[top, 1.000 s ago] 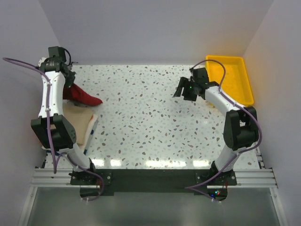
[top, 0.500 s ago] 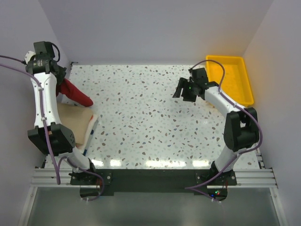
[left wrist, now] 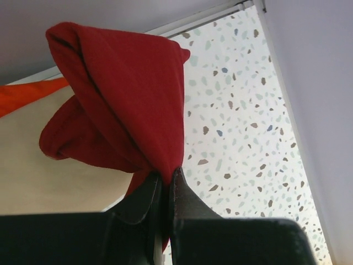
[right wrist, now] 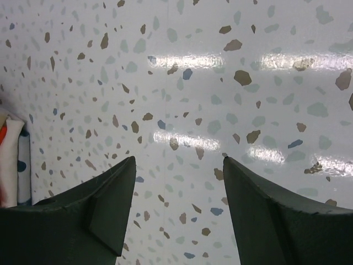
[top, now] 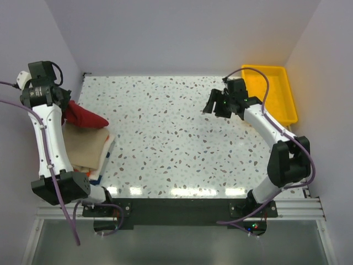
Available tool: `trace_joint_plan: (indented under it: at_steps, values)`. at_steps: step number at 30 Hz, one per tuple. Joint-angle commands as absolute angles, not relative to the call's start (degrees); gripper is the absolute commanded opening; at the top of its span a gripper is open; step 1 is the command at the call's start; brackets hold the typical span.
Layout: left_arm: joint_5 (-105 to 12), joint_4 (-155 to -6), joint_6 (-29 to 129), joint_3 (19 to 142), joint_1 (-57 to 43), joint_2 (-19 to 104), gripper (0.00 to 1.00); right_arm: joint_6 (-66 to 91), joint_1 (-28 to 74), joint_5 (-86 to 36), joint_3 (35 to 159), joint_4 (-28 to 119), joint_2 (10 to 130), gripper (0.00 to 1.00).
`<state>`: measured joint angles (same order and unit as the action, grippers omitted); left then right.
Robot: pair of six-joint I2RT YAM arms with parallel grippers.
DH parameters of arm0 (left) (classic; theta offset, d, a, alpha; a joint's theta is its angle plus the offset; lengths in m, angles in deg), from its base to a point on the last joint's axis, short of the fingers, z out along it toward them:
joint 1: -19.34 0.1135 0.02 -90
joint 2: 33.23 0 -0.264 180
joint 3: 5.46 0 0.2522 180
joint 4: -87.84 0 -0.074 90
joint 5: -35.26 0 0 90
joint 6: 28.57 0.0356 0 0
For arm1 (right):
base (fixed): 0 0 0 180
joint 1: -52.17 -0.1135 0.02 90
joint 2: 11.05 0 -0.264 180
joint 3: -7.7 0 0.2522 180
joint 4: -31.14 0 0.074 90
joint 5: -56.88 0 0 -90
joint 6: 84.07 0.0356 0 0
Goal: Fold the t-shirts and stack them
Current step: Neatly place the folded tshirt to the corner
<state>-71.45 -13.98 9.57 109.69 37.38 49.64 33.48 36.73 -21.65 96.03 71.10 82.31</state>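
Observation:
My left gripper [top: 65, 109] is shut on the dark red t-shirt [top: 84, 117], which hangs bunched from it over the far end of the folded stack at the table's left edge. In the left wrist view the red t-shirt [left wrist: 124, 99] is pinched between the closed fingers [left wrist: 185, 199]. The stack's top is the tan t-shirt [top: 84, 149], with orange and blue edges [top: 103, 160] below; tan [left wrist: 49, 182] and orange [left wrist: 27, 96] cloth show in the left wrist view. My right gripper [top: 212, 107] is open and empty above the bare table; in its wrist view it [right wrist: 177, 163] frames bare tabletop.
A yellow plastic tray [top: 278, 83] stands at the far right corner. White walls close in the table at left, back and right. The speckled tabletop [top: 176, 138] lies between the arms. The stack's edge [right wrist: 14, 160] shows at the left of the right wrist view.
My left arm has swung left and nearer, carrying the red t-shirt from the far-left corner onto the far end of the tan stack. The right arm has barely shifted.

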Motion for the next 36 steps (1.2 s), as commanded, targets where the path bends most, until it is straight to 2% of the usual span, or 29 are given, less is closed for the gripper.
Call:
trace_joint_plan:
  at_steps: [1,4,5,6,7,9,11,16,21,23,33,36]
  values:
    - [-74.33,-14.16,11.07,104.4,39.2,43.7,0.0,32.82,35.91,-21.51,94.33,72.15,78.43,0.68]
    - [-75.56,-15.47,11.77,95.72,40.34,37.37,0.0,31.77,35.38,-21.52,93.1,72.85,76.76,0.68]
    - [-76.26,-15.56,11.6,93.23,41.04,35.87,0.05,31.59,35.12,-21.51,92.48,73.11,76.32,0.68]
    - [-77.49,-16.43,11.68,90.69,41.39,32.55,0.43,31.42,34.86,-21.51,92.13,73.2,75.88,0.68]
    - [-77.67,-17.05,12.03,85.79,41.57,30.95,0.66,31.33,34.07,-21.43,91.87,73.38,75.27,0.68]
    - [-77.68,-18.36,12.82,82.15,42.19,27.26,1.0,31.15,33.19,-21.51,90.99,73.64,74.21,0.68]
    - [-76.89,-19.6,14.05,78.89,42.1,25.23,1.0,31.06,31.96,-22.13,89.67,73.64,72.55,0.68]
    - [-72.58,-21.88,17.04,79.32,42.1,23.55,1.0,31.42,31.6,-22.39,87.03,72.68,70.25,0.69]
    - [-62.16,-27.75,21.07,77.05,41.66,24.43,1.0,31.5,31.51,-22.39,86.59,72.59,68.33,0.7]
    - [-60.1,-30.23,21.61,75.72,38.51,23.82,1.0,31.5,31.43,-22.83,86.24,72.41,67.36,0.71]
    - [-64.92,-43.93,18.37,68.52,7.06,26.79,1.0,32.12,31.51,-22.84,84.57,72.5,61.47,0.73]
    - [-66.95,-47.54,17.31,67.38,-2.88,30.92,1.0,33.26,31.51,-23.35,82.46,70.83,58.22,0.82]
